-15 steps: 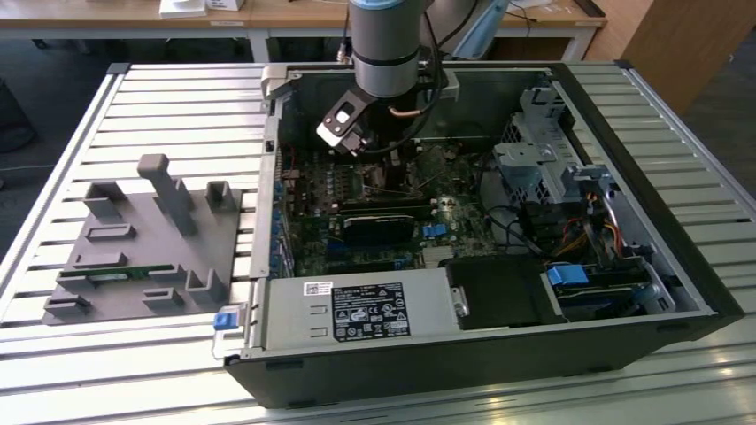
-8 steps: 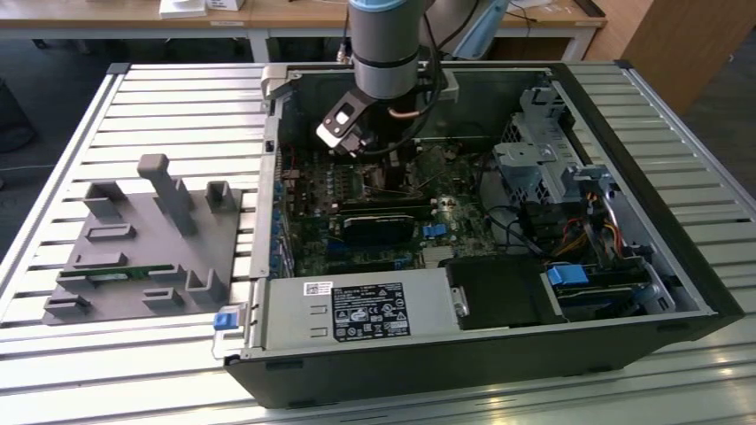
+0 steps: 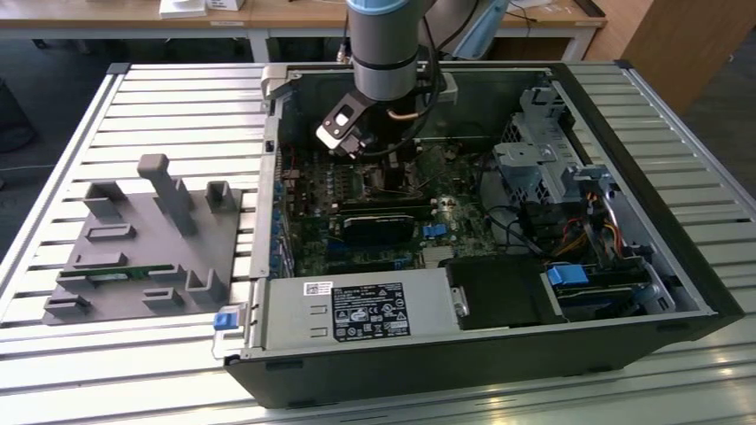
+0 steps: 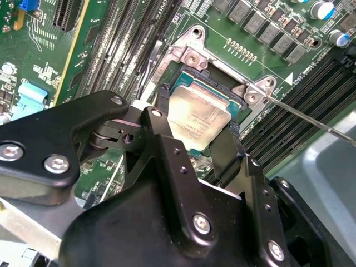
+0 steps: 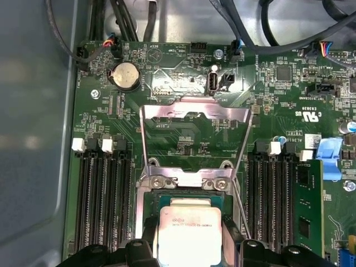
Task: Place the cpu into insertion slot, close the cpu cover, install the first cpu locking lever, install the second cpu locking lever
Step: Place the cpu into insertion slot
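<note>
Exterior view's left: a grey parts holder [image 3: 154,239] sits on the slatted table [image 3: 71,354], well apart from the work. Centre of that frame: your arm [image 3: 384,53] reaches down into the open computer case [image 3: 473,354], over the green board [image 3: 354,257].

Second wrist view: the gripper [image 4: 193,136] has its fingers [image 4: 225,153] pressed against two opposite edges of the chip [image 4: 197,111]. You are gripping it, not released. The chip sits level and square over the socket [image 4: 236,101]. I cannot tell whether it is fully seated or a shade above.

First wrist view: the cover [image 5: 192,107] lies swung fully open, tilted up over the board just beyond the socket, with green board showing through its cut-out. One thin lever rod [image 5: 239,194] runs free along one side of the socket, not hooked under any catch.

Progress, as a judgement: step one looks nearly done but is not finished, because the chip is at the socket and in your grip. The cover is not closed. Neither lever looks installed, so the last three steps are all left.
</note>
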Action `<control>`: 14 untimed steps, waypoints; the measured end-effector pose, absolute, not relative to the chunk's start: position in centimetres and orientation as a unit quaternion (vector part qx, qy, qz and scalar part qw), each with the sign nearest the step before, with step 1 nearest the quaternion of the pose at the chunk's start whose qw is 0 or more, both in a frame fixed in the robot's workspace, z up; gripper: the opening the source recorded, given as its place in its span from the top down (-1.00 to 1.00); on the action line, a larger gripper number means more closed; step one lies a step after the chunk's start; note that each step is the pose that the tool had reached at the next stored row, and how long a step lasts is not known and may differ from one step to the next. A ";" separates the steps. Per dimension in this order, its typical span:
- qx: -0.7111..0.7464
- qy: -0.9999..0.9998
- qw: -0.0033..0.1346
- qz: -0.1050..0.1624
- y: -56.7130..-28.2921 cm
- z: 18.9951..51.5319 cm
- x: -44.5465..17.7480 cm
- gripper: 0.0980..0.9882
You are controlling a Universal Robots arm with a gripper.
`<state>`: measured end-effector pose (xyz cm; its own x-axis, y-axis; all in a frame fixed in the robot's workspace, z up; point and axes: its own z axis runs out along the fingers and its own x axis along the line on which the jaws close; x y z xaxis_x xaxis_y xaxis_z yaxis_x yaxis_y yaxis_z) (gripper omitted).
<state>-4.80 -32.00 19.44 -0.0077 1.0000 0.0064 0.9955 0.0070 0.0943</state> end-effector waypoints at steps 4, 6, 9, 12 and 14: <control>0.704 0.709 0.031 0.036 -32.0 19.4 -4.8 0.00; 0.704 0.709 0.031 0.036 -32.0 19.4 -4.8 0.00; 0.704 0.709 0.031 0.036 -32.0 19.4 -4.8 0.00; 0.704 0.709 0.031 0.036 -32.0 19.4 -4.8 -0.02; 0.704 0.709 0.031 0.036 -32.0 19.4 -4.8 -0.16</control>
<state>-4.80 -31.99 19.41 -0.0078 0.9999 0.0065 0.9955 0.0072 0.0943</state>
